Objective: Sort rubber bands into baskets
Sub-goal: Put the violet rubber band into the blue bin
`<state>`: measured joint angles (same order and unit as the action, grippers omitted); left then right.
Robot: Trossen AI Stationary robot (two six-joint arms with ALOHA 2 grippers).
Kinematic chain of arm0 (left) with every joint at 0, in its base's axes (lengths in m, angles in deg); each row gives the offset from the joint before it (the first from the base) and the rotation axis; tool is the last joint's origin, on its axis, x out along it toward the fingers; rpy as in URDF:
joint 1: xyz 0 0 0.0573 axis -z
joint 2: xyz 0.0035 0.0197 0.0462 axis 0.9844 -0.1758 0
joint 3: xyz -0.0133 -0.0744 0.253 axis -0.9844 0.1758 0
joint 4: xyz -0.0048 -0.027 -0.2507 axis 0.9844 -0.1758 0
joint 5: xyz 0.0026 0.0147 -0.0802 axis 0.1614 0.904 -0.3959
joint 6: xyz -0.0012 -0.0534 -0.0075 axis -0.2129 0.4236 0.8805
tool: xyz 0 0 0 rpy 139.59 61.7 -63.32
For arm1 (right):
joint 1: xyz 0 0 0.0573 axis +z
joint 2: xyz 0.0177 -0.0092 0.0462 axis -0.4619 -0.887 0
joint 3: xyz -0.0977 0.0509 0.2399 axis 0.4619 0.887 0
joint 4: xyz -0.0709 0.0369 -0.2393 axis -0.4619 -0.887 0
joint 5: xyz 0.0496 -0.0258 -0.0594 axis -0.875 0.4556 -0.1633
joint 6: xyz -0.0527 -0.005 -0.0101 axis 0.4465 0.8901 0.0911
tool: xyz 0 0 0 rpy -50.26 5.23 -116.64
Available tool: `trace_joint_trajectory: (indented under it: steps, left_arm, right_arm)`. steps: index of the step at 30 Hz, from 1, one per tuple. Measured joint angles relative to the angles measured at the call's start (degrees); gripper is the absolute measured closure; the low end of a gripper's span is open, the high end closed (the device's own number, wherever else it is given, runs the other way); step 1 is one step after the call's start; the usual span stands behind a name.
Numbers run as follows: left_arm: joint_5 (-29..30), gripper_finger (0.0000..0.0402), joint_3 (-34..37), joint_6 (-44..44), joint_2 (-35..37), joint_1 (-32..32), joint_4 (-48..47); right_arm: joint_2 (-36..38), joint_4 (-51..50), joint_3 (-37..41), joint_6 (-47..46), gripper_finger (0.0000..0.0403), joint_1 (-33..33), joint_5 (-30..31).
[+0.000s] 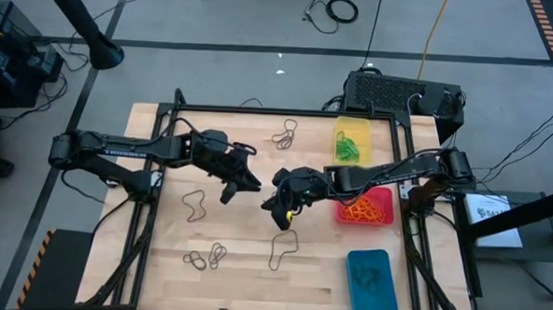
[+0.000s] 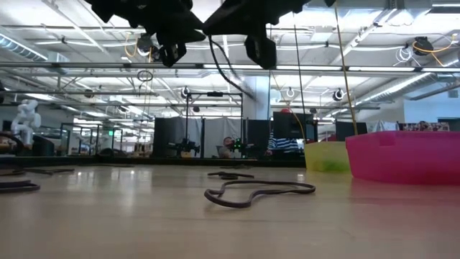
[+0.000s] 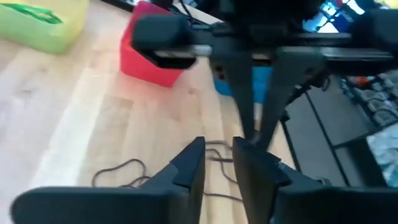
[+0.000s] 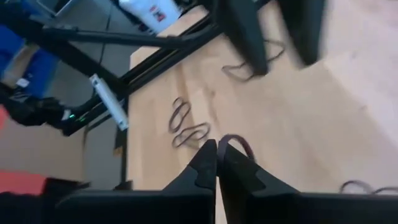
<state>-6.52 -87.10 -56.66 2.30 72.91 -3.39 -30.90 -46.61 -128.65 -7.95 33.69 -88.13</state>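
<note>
Both grippers are close together above the table's middle. My right gripper (image 1: 276,209) (image 4: 216,152) is shut on a dark rubber band (image 4: 239,144). My left gripper (image 1: 247,184) (image 3: 219,158) stands open just left of it, its fingers just short of the right fingertips, and I see nothing between them. More dark rubber bands lie flat on the wood (image 1: 285,134) (image 1: 195,205) (image 1: 207,258) (image 1: 282,251). The yellow basket (image 1: 352,127) holds green bands, the red basket (image 1: 387,199) holds orange ones, and the blue basket (image 1: 357,291) holds dark ones. My right gripper pinches the dark rubber band between its two fingertips. A small curved piece of the loop (image 4: 242,144) sticks out beside the tips. The fingers slant down toward the table's left. The gripper hides the rest of the band.
The three baskets stand in a row along the table's right side. A black box (image 1: 401,93) sits beyond the far right corner. A black frame (image 1: 260,110) runs along the table's edges. Bare wood lies at the near middle.
</note>
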Motion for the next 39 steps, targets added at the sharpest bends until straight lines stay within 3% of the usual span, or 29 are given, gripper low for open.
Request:
trace_joint_trajectory:
  steps: [8, 17, 29, 39]
  left_arm:
    - [8.1, 0.0289, 0.0, -0.4, 0.0, -0.2, -3.0]
    - [9.8, 0.0289, 0.3, -4.9, -0.5, -0.2, -6.1]
    - [10.4, 0.0288, 0.3, -7.4, -2.9, -2.8, -2.7]
    - [9.4, 0.0288, 0.2, -7.0, -5.0, -3.8, -0.6]
  right_arm:
    - [3.0, -4.5, 0.0, -6.5, 0.0402, 4.3, -9.0]
    - [11.0, -23.0, 0.0, -23.8, 0.0402, 17.0, -8.9]
    - [17.6, -24.2, 0.0, -52.6, 0.0403, 33.3, 1.7]
    - [18.1, -31.9, 0.0, -65.2, 0.0402, 40.4, 3.5]
